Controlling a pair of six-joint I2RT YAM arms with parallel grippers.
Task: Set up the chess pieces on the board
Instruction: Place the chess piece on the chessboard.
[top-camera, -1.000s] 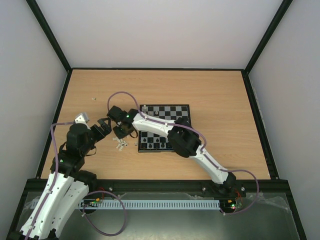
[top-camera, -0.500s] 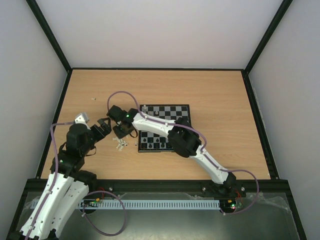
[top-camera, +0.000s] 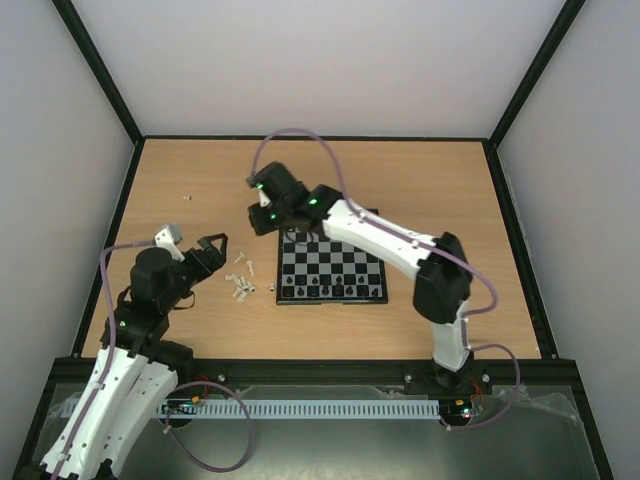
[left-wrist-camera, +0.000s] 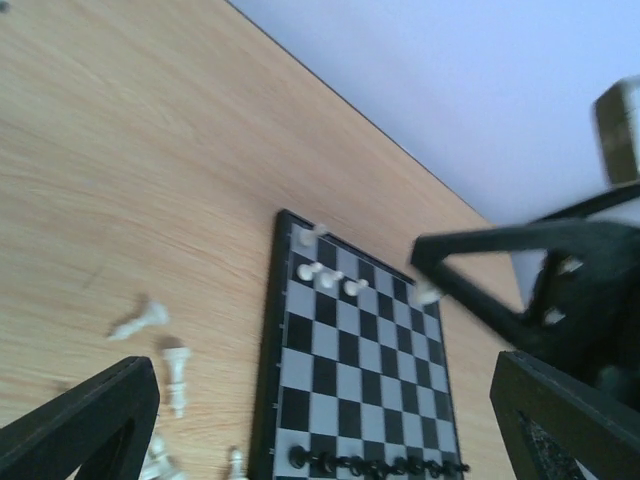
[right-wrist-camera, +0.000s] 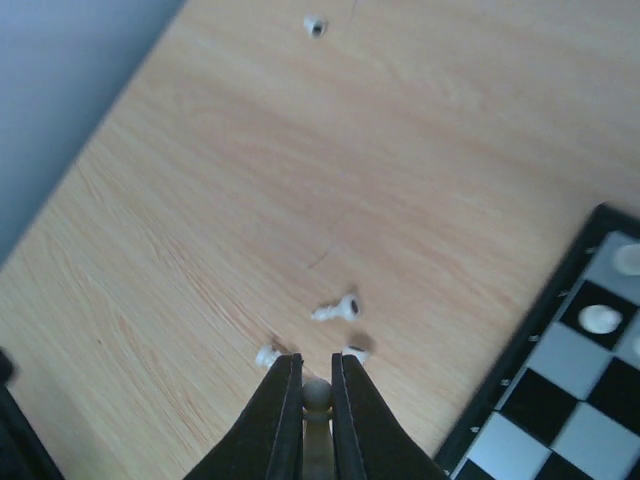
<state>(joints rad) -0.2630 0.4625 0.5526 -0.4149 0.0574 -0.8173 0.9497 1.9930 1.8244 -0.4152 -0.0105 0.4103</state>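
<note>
The board (top-camera: 331, 259) lies mid-table, with a row of black pieces (top-camera: 318, 291) along its near edge and a few white pieces (left-wrist-camera: 329, 278) at its far left corner. My right gripper (top-camera: 259, 221) hangs off the board's far left corner. In the right wrist view it (right-wrist-camera: 317, 378) is shut on a cream-white pawn (right-wrist-camera: 317, 393), held above the table. Loose white pieces (top-camera: 240, 281) lie left of the board, also in the right wrist view (right-wrist-camera: 338, 308). My left gripper (top-camera: 214, 247) is open and empty next to them, its fingers (left-wrist-camera: 92, 418) wide apart.
One lone white piece (top-camera: 187, 198) lies apart at the far left, also in the right wrist view (right-wrist-camera: 315, 25). The right arm's forearm (top-camera: 375, 232) crosses above the board's far edge. Black frame rails (top-camera: 118, 215) border the wooden table.
My right gripper has risen from the loose pieces and swung toward the board's far left corner with a white pawn in it. The right arm is now more bent at the elbow. The left arm has barely moved.
</note>
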